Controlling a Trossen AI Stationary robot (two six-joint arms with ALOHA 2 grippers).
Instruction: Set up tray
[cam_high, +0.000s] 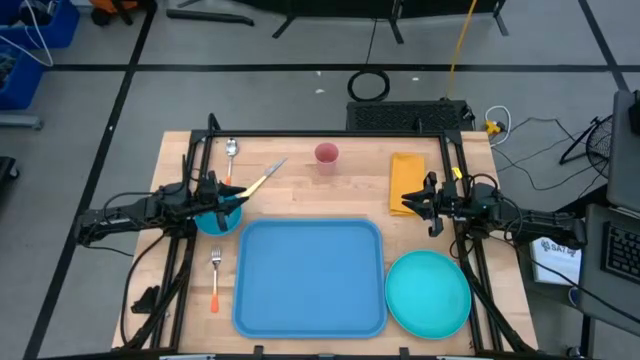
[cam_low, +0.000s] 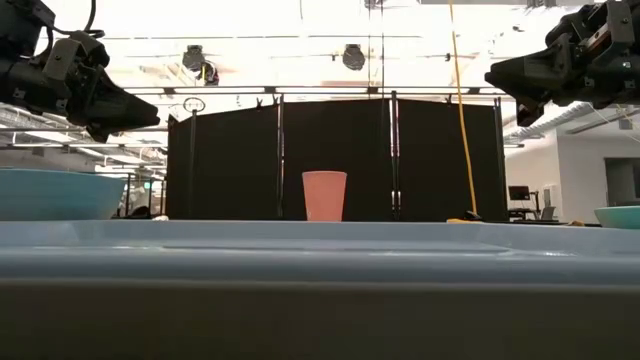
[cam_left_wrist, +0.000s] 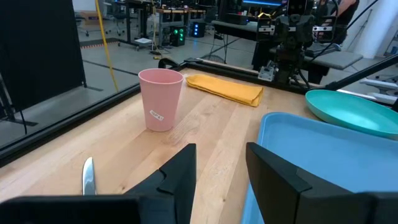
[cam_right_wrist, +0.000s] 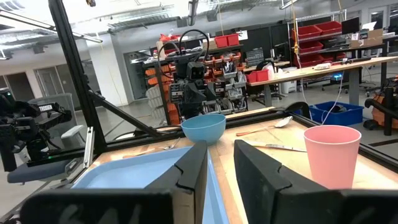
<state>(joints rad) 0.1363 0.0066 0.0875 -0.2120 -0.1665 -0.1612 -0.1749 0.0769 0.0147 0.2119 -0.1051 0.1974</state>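
Blue plastic fills the middle of the wooden table (cam_high: 300, 185), where the tray (cam_high: 310, 275) is laid flat near the front edge, with nothing seen on it. A turquoise plate (cam_high: 429, 293) is set just beside the tray's right side, and a fork (cam_high: 215, 278) with an orange handle is laid just beside its left side. Behind the tray, a pink cup (cam_high: 326, 155) is stood upright, with a folded yellow napkin (cam_high: 406, 180) to its right and a spoon (cam_high: 232, 150) and a knife (cam_high: 262, 180) to its left. A blue bowl (cam_high: 218, 215) is placed off the tray's back-left corner.

The left gripper (cam_high: 238, 197) is held in the air above that bowl, its fingers (cam_left_wrist: 180, 177) parted with a clear gap and nothing between them. The right gripper (cam_high: 408, 202) is held above the table at the napkin's front edge, well off the tray; its fingers (cam_right_wrist: 193, 168) are seen with a narrower gap, also empty. In the low view both grippers are shown raised well clear of the tabletop.
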